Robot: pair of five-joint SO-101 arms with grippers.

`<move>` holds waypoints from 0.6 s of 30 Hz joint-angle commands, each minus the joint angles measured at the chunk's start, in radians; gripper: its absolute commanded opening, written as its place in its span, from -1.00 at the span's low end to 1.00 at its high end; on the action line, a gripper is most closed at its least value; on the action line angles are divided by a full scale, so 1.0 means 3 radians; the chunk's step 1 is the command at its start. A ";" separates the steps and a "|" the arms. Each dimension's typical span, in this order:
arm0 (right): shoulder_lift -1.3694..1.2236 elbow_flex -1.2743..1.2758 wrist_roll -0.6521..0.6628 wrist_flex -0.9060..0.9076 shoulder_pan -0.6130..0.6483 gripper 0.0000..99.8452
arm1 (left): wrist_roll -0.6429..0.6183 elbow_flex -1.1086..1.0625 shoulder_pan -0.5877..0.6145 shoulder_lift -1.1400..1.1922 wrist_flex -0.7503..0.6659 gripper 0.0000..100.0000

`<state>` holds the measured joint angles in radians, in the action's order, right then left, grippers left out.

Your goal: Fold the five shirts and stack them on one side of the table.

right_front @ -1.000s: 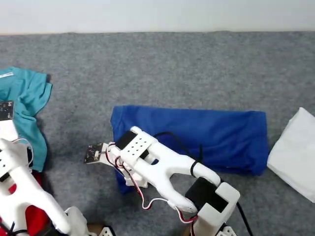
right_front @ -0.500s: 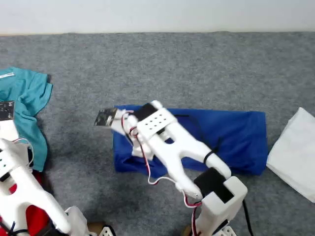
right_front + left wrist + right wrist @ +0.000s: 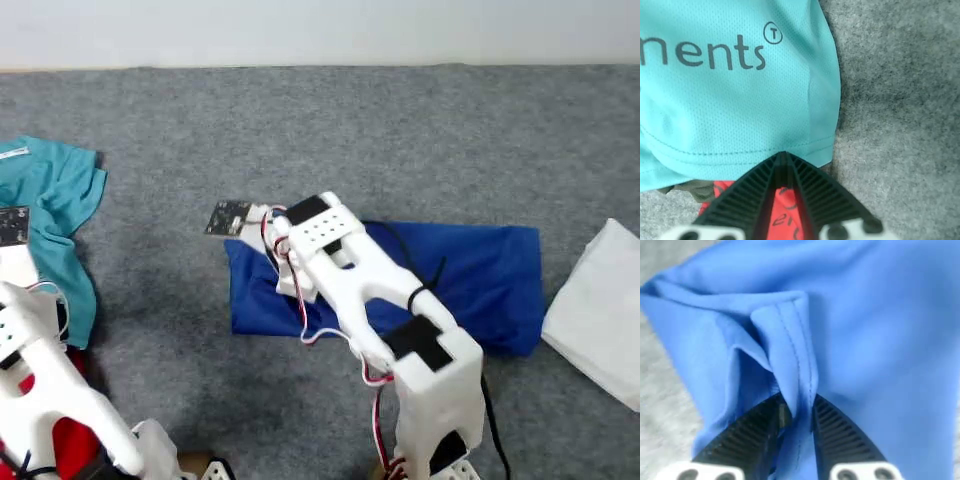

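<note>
A blue shirt (image 3: 470,280) lies as a long folded band across the middle of the grey table. My right gripper (image 3: 797,412) is shut on a pinched ridge of the blue shirt (image 3: 865,340) along a stitched hem. In the high view that arm (image 3: 350,280) reaches over the shirt's left end. At the table's left edge lies a teal shirt (image 3: 55,200) with a red shirt (image 3: 55,445) near the front. My left gripper (image 3: 784,160) hangs shut over the hem of the teal shirt (image 3: 730,100), and red cloth (image 3: 784,212) shows beneath it.
A folded white shirt (image 3: 600,310) sits at the right edge. The left arm (image 3: 40,380) stands at the front left corner. Bare grey carpet (image 3: 330,140) covers the back of the table, up to a white wall.
My right gripper has travelled from the blue shirt's front left corner toward the back, pulling that corner of cloth with it. The left arm has stayed still.
</note>
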<state>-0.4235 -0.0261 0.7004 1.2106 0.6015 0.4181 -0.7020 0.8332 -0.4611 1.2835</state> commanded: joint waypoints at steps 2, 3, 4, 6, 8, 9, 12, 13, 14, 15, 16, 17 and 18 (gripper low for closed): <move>-0.0212 -0.0629 0.0031 -0.0023 -0.0166 -0.85 | -0.0005 -0.0023 -0.0010 -0.0092 -0.0041 -0.99; -0.0263 -0.0711 0.0031 -0.0003 -0.0192 -0.82 | -0.0005 -0.0049 -0.0010 -0.0097 -0.0046 -0.99; -0.0320 -0.0808 0.0031 0.0059 -0.0207 -0.77 | -0.0005 -0.0074 -0.0010 -0.0097 -0.0046 -0.99; -0.0412 -0.0982 0.0015 0.0228 -0.0228 -0.67 | -0.0005 -0.0110 -0.0010 -0.0102 -0.0046 -0.99; -0.0468 -0.1105 -0.0092 0.0361 -0.0248 -0.58 | -0.0005 -0.0125 -0.0010 -0.0107 -0.0046 -0.99; -0.0494 -0.1156 -0.0133 0.0417 -0.0263 -0.55 | -0.0005 -0.0125 -0.0010 -0.0107 -0.0046 -0.99; -0.0524 -0.1299 -0.0174 0.0519 -0.0320 -0.52 | -0.0005 -0.0115 -0.0010 -0.0107 -0.0051 -0.99; -0.0509 -0.1345 -0.0174 0.0550 -0.0345 -0.52 | -0.0005 -0.0110 -0.0010 -0.0107 -0.0051 -0.99; -0.0499 -0.1412 -0.0179 0.0591 -0.0376 -0.52 | -0.0005 -0.0110 -0.0010 -0.0107 -0.0051 -0.99; -0.0483 -0.1483 -0.0179 0.0647 -0.0396 -0.52 | -0.0005 -0.0105 -0.0010 -0.0107 -0.0051 -0.99; -0.0463 -0.1550 -0.0179 0.0713 -0.0407 -0.52 | -0.0005 -0.0105 -0.0010 -0.0107 -0.0051 -0.99; -0.0442 -0.1611 -0.0179 0.0795 -0.0422 -0.52 | -0.0005 -0.0110 -0.0010 -0.0107 -0.0051 -0.99; -0.0417 -0.1667 -0.0179 0.0898 -0.0427 -0.52 | -0.0005 -0.0110 -0.0010 -0.0107 -0.0051 -0.99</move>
<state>-0.5923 -0.4388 0.6559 1.4208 0.4879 0.4181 -0.7434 0.8332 -0.4611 1.2835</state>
